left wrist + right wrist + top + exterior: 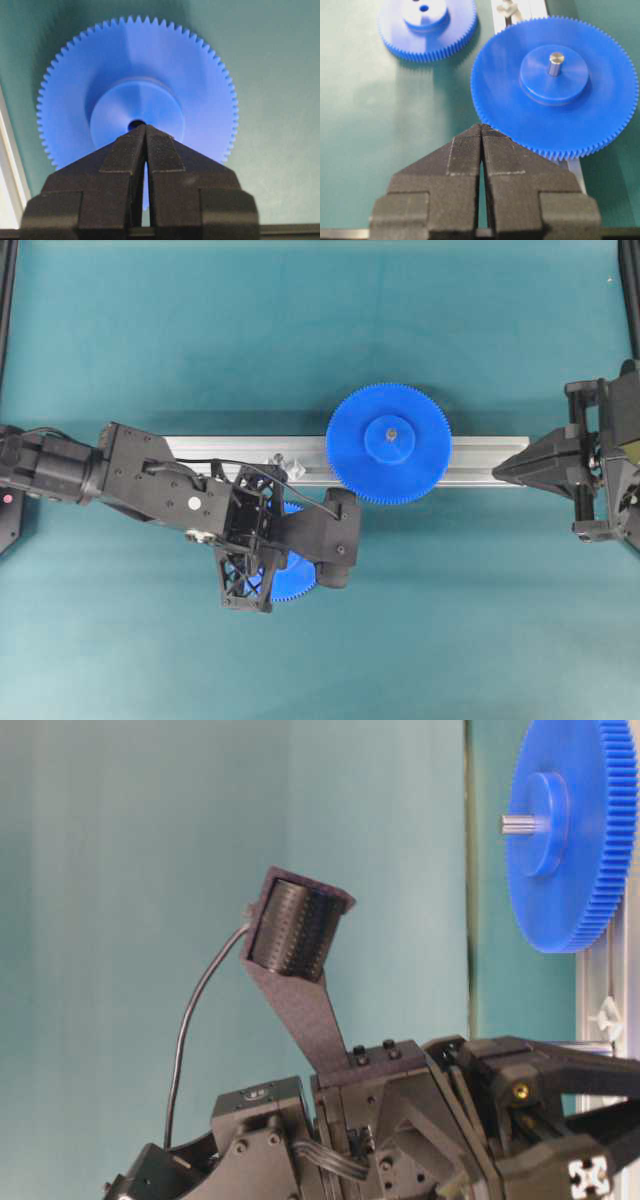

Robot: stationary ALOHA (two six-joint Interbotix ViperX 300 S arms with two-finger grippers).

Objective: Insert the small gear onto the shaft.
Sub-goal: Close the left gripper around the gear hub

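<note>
- Left gripper (145,131), jaws pressed together and empty, is hovering over the small blue toothed plastic gear (135,95), likely lining up a pick.
- Thin grey shaft (277,460) is waiting at the gear's twelve o'clock.
- Right gripper (481,131) is idling, jaws together.

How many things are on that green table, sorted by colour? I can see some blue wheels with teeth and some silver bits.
Blue: 2, the large gear and the small gear.
Silver: 3, the long rail, the pin through the large gear, and a small shaft with its base on the rail.
Total: 5
</note>
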